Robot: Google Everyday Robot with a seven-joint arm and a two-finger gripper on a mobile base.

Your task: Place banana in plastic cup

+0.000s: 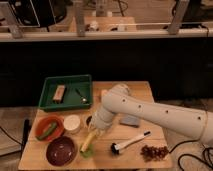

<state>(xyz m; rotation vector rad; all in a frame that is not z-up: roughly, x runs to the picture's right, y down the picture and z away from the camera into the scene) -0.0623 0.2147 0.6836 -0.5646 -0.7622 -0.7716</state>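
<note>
The yellow banana hangs tilted, its upper end in my gripper and its lower end down in the small light-green plastic cup near the table's front edge. The gripper sits just above the cup, at the end of the white arm that reaches in from the right, and is shut on the banana's top. The arm's wrist hides most of the fingers.
A white round container and a metal cup stand just behind the cup. An orange bowl holding a green vegetable and a dark bowl are to the left. A green tray is behind; a brush, a grey pad and a dark cluster lie to the right.
</note>
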